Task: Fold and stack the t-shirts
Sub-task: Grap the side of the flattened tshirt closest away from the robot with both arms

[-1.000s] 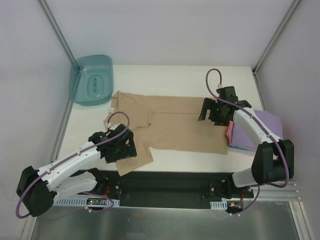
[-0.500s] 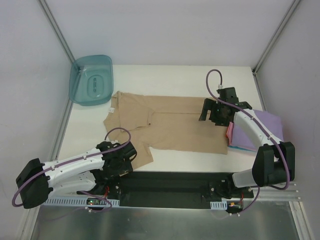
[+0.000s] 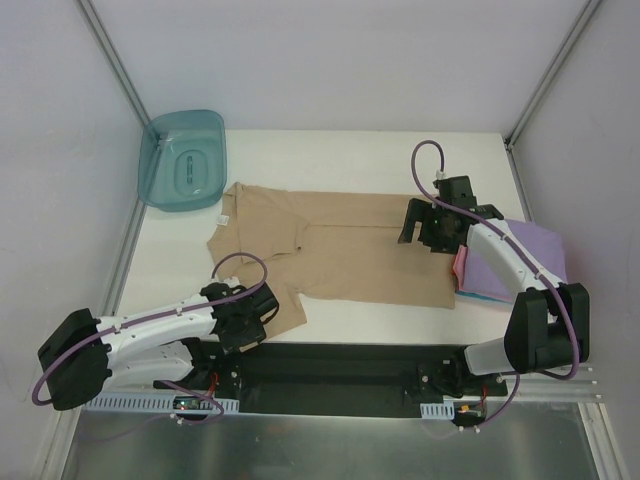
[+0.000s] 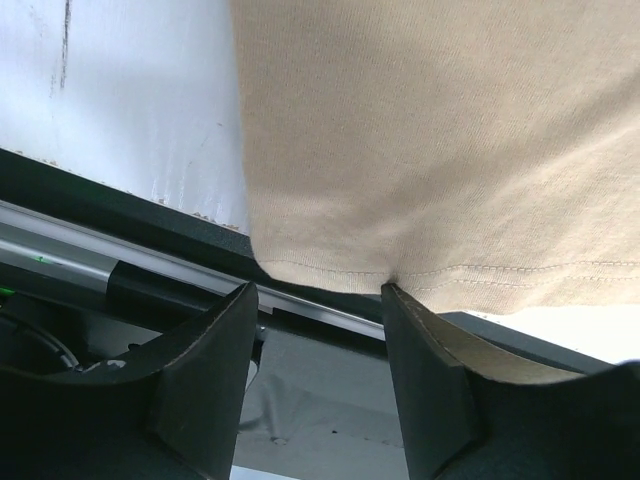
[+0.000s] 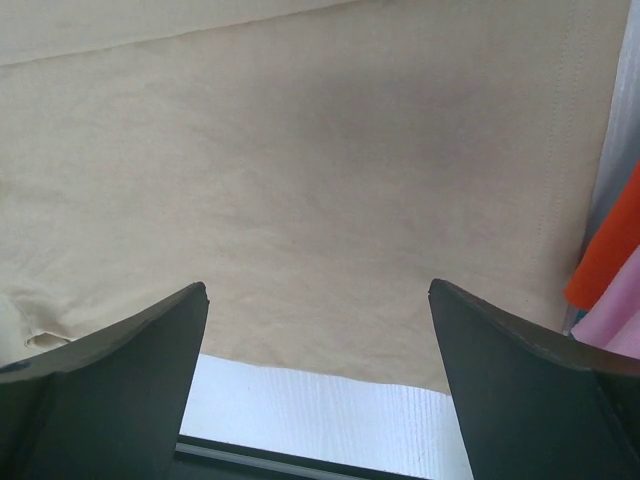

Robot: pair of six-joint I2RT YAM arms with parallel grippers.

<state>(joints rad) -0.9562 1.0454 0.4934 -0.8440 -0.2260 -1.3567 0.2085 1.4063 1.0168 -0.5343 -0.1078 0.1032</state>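
The tan t-shirt (image 3: 350, 245) lies partly folded across the middle of the table (image 3: 350, 150), collar toward 9 o'clock, hem toward 3 o'clock; its place is unchanged from a second ago. The left gripper (image 4: 319, 290) has drawn back toward 6 o'clock, off the top of the near sleeve to that sleeve's hem at about 7 o'clock; its jaws have narrowed but a gap still shows, the stitched hem just at the fingertips. The right gripper (image 5: 317, 288) has hardly shifted; it hovers over the shirt's hem end, jaws spread wide, holding nothing. At 3 o'clock the folded lavender t-shirt (image 3: 530, 250) and pink t-shirt (image 3: 461, 265) are stacked; the teal tub (image 3: 183, 160) sits at 10 o'clock.
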